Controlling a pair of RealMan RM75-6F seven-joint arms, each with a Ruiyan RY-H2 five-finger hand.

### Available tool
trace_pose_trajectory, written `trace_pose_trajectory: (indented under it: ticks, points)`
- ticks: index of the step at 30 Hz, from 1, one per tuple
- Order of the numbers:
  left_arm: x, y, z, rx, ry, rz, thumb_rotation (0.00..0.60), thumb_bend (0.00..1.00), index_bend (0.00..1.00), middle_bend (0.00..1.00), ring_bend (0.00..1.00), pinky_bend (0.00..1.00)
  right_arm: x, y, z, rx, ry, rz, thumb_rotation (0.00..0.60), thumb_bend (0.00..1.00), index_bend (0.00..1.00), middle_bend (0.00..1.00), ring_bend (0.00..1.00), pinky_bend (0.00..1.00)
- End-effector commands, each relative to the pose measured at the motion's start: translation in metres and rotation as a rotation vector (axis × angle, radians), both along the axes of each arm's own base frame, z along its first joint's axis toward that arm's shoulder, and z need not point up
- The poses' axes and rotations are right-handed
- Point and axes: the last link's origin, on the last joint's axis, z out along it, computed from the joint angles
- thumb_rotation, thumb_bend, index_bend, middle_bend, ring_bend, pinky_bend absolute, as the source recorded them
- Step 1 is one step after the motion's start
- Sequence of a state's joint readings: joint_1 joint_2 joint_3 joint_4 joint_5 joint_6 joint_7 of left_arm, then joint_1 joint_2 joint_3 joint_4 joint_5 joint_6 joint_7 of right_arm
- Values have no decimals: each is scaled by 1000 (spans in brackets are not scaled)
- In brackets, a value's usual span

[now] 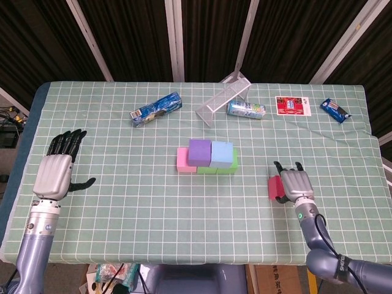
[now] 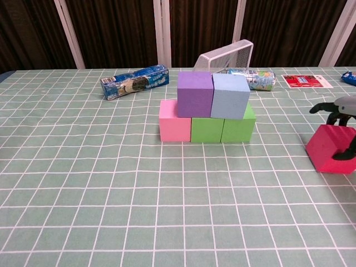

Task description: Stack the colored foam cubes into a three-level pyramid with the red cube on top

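Fingers (image 2: pixel 321 107) of the right hand (image 1: pixel 295 185) curl dark over the top of the red cube (image 2: pixel 329 148), gripping it; thumb side shows low on the cube's right face in the chest view. Most of that hand is cut off by the right edge of the chest view. In the head view the hand covers the cube's right part, so only a red sliver shows at its left, lower right of centre. Whether the cube rests on the cloth or hangs just above it cannot be told.

Left hand (image 1: pixel 56 171) sits at far left of the head view, fingers straight and spread, thumb out to the side, holding nothing. It does not show in the chest view.

Stack stands at frame centre: pink cube (image 2: pixel 174 120) at left, two green cubes (image 2: pixel 222 127) beside it, touching in a row. Purple cube (image 2: pixel 195 94) and light blue cube (image 2: pixel 230 96) sit on top, side by side. The green cubes are largely hidden from the head camera by the upper pair. The red cube lies well apart from the stack, to its right and lower in the frame.

Upper part of the green checked cloth (image 1: pixel 122 202): blue packet (image 1: pixel 157 109), tilted wire basket (image 1: pixel 223 98), a can-like wrapper (image 1: pixel 246 109) partly behind it, red card (image 1: pixel 293 105), small blue packet (image 1: pixel 335 110) at upper right. Print unreadable.
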State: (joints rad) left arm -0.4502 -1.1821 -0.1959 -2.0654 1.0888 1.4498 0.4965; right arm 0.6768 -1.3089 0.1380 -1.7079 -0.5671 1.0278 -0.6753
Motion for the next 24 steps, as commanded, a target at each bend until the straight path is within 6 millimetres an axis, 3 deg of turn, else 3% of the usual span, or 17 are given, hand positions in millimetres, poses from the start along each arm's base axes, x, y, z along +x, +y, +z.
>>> trace_pose_trajectory:
  ticks: [1, 4, 9, 12, 17, 24]
  points:
    - [0, 0, 0, 2, -1, 2, 600, 120, 0, 37, 27, 27, 3, -6, 0, -17, 1, 2, 600, 290, 35, 493, 408, 43]
    - [-1, 1, 1, 4, -1, 3, 600, 121, 0, 37, 27, 27, 5, -11, 1, -31, 0, -1, 600, 290, 35, 470, 381, 43]
    - [-1, 0, 0, 0, 3, 6, 600, 120, 0, 37, 27, 27, 2, -12, 3, -28, 2, -25, 600, 289, 0, 228, 216, 18]
    - [-2, 1, -2, -7, 6, 8, 600, 120, 0, 37, 27, 27, -2, -10, 5, -13, 8, -43, 600, 290, 0, 137, 151, 11]
    - [-1, 0, -3, -14, 9, 8, 600, 120, 0, 37, 27, 27, -7, -6, 9, -3, 6, -66, 600, 289, 0, 80, 104, 0]
    - [0, 0, -4, -15, 6, 7, 600, 120, 0, 37, 27, 27, -11, -4, 15, -9, -4, -65, 600, 289, 0, 88, 107, 0]
